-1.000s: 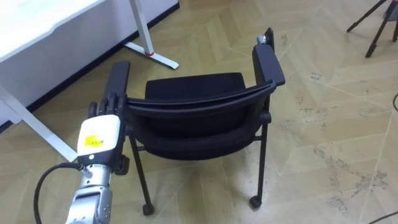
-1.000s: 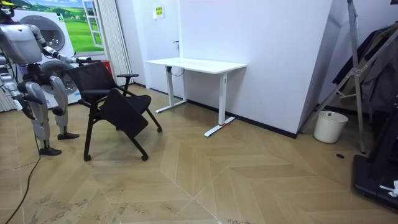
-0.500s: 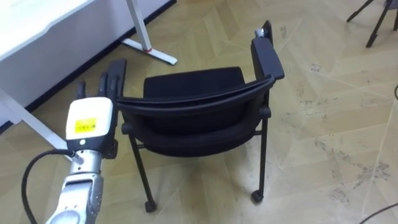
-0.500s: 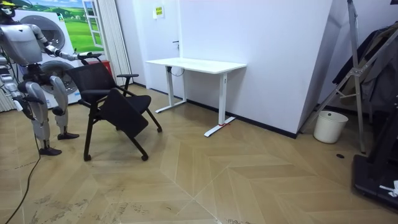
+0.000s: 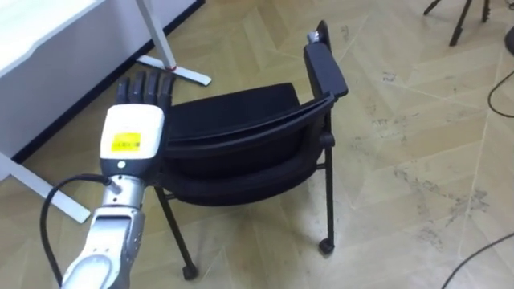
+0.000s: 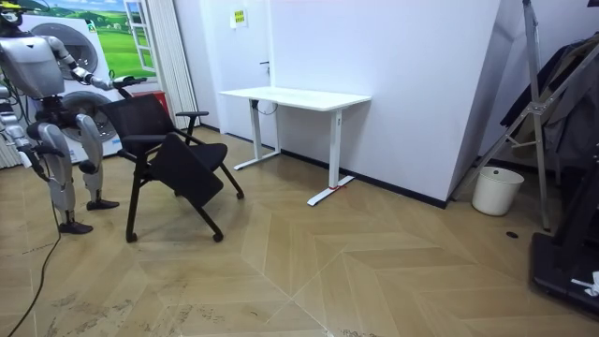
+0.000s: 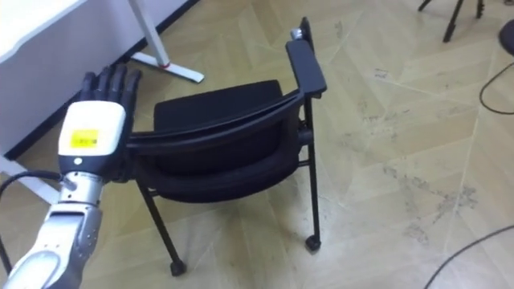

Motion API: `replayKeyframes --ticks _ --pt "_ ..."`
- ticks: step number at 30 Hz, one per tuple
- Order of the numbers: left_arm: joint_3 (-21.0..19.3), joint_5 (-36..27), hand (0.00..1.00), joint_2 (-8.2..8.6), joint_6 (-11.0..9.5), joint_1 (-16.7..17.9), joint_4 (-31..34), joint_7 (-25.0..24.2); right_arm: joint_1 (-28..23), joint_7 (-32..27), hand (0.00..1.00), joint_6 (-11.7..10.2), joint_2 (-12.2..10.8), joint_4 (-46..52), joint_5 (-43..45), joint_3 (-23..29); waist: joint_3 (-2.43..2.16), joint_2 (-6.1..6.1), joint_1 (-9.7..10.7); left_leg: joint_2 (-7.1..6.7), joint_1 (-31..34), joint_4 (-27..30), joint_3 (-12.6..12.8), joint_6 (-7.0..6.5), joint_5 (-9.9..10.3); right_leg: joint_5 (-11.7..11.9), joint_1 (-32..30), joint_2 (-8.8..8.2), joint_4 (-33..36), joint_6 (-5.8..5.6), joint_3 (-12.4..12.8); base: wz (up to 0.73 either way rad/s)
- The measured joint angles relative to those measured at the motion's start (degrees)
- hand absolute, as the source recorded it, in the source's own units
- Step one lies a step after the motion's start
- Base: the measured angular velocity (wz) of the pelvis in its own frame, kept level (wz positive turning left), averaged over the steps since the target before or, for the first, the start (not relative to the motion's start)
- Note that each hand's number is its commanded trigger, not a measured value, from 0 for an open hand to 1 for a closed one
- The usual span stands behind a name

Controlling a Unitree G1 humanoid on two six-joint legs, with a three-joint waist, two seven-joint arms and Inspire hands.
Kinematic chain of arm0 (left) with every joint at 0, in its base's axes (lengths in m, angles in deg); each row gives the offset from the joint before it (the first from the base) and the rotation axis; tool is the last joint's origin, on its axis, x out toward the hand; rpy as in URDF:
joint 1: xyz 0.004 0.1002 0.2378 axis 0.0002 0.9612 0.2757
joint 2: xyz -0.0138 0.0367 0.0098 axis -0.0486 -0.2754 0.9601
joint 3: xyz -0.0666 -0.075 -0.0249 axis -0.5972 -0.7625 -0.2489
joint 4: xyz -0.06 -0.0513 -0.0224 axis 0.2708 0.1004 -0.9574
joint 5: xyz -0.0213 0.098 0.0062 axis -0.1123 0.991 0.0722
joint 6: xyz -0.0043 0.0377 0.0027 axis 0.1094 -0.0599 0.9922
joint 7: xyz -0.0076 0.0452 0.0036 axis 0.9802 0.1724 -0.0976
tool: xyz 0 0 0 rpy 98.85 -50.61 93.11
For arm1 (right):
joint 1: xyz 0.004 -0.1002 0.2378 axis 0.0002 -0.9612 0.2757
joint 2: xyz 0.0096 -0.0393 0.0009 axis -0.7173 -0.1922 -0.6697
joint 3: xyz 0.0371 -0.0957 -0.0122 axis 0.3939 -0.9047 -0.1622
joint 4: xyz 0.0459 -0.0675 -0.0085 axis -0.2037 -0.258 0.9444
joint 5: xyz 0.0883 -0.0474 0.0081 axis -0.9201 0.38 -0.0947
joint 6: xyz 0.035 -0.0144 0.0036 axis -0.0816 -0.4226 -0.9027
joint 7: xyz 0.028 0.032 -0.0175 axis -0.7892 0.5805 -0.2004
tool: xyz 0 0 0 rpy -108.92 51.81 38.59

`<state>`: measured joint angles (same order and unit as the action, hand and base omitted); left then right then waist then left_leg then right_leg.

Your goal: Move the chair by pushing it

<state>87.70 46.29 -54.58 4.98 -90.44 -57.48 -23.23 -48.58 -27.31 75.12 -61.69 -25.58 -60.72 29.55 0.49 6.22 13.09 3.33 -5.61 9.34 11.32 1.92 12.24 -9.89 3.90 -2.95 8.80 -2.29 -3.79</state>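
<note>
The pale herringbone floor (image 5: 418,96) bears the black chair (image 5: 233,108) on its castors, just right of the fingers (image 5: 148,84) of the left hand (image 5: 132,136). A white desk's foot (image 5: 181,74) lies on it just beyond the fingers; grey scuffs mark the boards well to their right.

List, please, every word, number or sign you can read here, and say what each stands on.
No text is readable.
Yellow label on the back of the left robot hand: dark print, too blurred to read.
Yellow sign on the white wall, room view: too small to read.
</note>
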Motion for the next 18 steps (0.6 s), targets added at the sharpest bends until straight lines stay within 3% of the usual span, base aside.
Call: replayKeyframes --ticks 6,18 --pt "0.3 2.3 0.00 0.00 0.0 -0.8 0.0 -0.3 0.1 0.0 0.00 0.0 0.3 -0.8 -0.5 0.0 -0.09 0.28 0.8 0.00 -0.1 -0.1 0.5 0.00 0.0 0.0 0.0 -0.01 0.0 -0.02 0.7 -0.03" --pt "4.2 2.2 0.00 0.17 0.2 -3.8 -4.2 -1.6 0.5 0.0 0.00 -0.1 1.2 -2.6 -4.1 0.0 0.28 1.32 2.0 -0.03 -1.0 -0.8 2.3 0.00 0.0 0.2 0.1 0.06 0.0 -0.27 2.0 -0.05"
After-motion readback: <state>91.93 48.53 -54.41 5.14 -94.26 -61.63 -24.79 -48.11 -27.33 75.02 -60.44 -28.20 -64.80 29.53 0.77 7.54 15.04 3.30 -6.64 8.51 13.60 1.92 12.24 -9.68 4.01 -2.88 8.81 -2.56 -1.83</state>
